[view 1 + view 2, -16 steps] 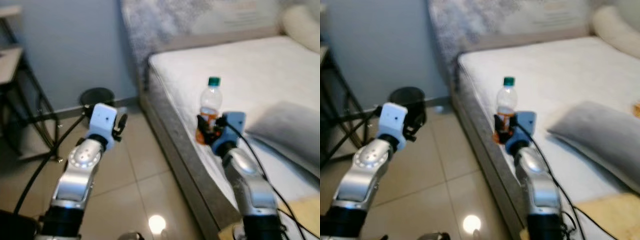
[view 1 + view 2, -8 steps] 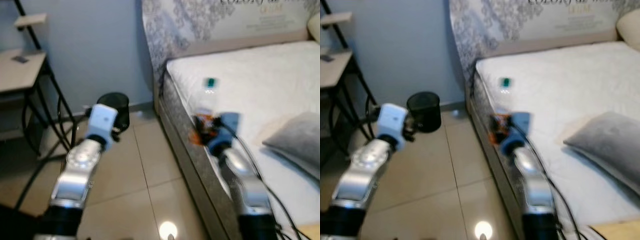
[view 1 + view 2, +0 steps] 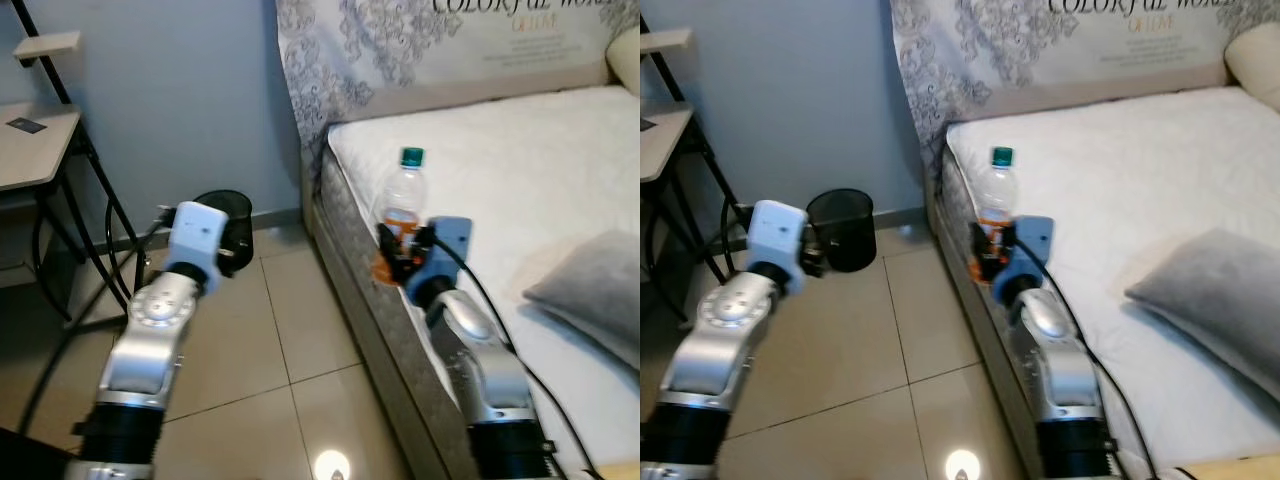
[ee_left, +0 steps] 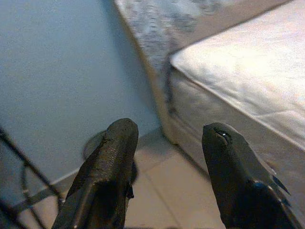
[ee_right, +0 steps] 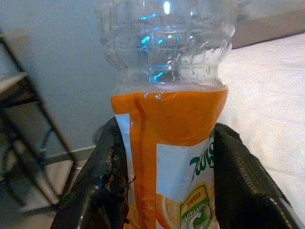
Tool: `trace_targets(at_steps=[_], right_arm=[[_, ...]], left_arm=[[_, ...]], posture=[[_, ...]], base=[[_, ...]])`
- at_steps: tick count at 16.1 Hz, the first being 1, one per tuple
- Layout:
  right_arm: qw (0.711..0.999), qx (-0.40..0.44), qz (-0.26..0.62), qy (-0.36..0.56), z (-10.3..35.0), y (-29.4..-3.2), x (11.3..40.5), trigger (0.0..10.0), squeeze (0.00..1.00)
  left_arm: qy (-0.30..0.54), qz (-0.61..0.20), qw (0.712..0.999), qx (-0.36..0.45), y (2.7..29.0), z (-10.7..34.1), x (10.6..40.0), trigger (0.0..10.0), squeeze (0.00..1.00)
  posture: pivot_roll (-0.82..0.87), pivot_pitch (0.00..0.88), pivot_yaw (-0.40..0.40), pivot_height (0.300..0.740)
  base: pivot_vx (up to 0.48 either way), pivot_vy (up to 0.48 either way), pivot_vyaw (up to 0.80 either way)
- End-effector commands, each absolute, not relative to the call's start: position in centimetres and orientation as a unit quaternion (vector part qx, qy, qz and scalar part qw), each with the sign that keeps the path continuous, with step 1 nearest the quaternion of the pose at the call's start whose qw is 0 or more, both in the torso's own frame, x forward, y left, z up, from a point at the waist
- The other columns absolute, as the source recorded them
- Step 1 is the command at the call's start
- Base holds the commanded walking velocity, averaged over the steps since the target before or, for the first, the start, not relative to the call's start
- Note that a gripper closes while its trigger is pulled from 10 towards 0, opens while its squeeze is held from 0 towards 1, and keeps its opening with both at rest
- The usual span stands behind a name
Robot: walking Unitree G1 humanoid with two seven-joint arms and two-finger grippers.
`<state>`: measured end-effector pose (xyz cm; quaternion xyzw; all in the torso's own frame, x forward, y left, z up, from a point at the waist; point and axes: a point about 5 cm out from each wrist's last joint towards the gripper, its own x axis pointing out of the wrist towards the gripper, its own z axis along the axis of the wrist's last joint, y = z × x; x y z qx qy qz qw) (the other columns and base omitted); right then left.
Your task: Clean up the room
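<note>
A: How far along is the tidying judged to be?

B: Early. A plastic juice bottle [image 3: 402, 205] with a green cap is held upright above the near edge of the bed [image 3: 520, 160], clamped at its orange lower part by the right gripper [image 3: 399, 257]. In the right wrist view the two black fingers [image 5: 110, 176] are pressed against either side of the label. So the bottle is counted as picked up but not yet disposed of.

A: And what is left?

B: A black mesh waste bin [image 3: 841, 229] is seen on the tiled floor by the blue wall, well apart from the bottle; the carry and the drop into it are probably outstanding. A grey pillow [image 3: 1210, 290] lies on the mattress, and whether it needs moving cannot be told.

A: The other arm?

B: The left gripper [image 4: 167, 143] is held out over the floor with its fingers spread apart and nothing between them.

A: Can any writing be read?

B: On the bottle label "VITAMIN" is made out, beneath green lettering too cropped to read. On the headboard cover [image 3: 420, 40], "COLORFUL WORL…" and "OF LOVE" are legible.
</note>
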<state>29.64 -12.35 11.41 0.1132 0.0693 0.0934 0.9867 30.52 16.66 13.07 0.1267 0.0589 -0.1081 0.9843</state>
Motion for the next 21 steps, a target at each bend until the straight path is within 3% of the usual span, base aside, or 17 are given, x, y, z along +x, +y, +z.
trace_targets(at_steps=[1, 21], right_arm=[[0.986, 0.118, 0.091, 0.072, 11.36, -12.21, 29.71, 10.0, 0.0], [0.986, 0.123, 0.082, 0.076, 10.99, -12.12, 29.61, 10.0, 0.0]], left_arm=[[0.056, -0.104, 0.984, 0.132, 17.21, 13.53, 30.82, 10.0, 0.0], [0.066, -0.12, 0.982, 0.132, 17.15, 12.75, 30.64, 10.0, 0.0]], posture=[[0.0, 0.0, -0.003, 0.74], [-0.02, 0.0, 0.0, 0.74]], base=[[0.292, 0.0, 0.0], [0.294, 0.0, 0.0]])
